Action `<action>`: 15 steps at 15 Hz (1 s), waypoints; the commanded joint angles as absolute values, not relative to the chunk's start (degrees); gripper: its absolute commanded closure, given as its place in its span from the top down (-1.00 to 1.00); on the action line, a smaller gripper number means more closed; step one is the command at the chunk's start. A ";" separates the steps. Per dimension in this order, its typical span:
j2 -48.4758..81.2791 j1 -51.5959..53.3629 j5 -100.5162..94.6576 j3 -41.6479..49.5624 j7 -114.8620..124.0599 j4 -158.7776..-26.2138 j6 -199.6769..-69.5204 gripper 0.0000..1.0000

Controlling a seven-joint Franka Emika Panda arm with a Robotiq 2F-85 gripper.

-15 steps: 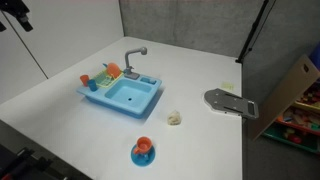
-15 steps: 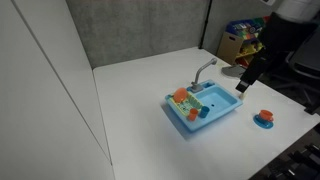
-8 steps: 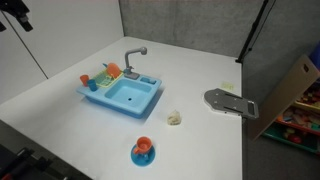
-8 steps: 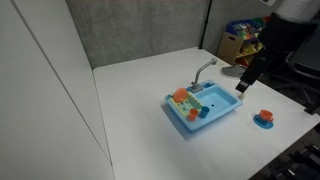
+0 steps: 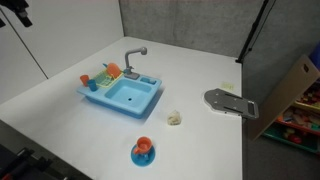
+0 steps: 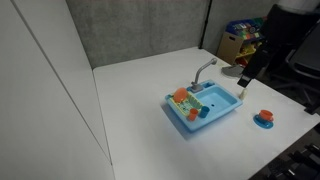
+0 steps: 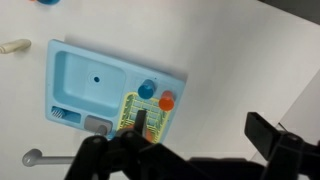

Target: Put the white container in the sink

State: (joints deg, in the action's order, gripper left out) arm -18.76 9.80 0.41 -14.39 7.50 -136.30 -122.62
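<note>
Item 1, in an exterior view: light blue plastic toy sink (image 5: pixel 130 97) with grey curved faucet (image 5: pixel 135 56) and a side rack of colourful pieces, standing at the left of the white table (image 5: pixel 60 105). Item 2: small rounded off-white container (image 5: pixel 174 118), on the table just beyond the sink's right corner and apart from it, with the orange cup on a blue saucer (image 5: pixel 144 150) nearer the front edge. Item 3: flat grey plate-like object (image 5: pixel 230 103) at the far right; dark gripper (image 6: pixel 243 86) held above the table beside the sink, fingers open.

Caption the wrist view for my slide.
Wrist view over the light blue sink, basin empty; the white container lies apart on the table.
</note>
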 commanded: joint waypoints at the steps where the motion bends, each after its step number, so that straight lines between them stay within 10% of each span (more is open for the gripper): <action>1: -16.66 8.69 -1.17 -13.18 8.96 -130.60 -116.03 1.00; 15: -12.51 0.06 0.77 -0.45 4.34 -126.73 -112.97 1.00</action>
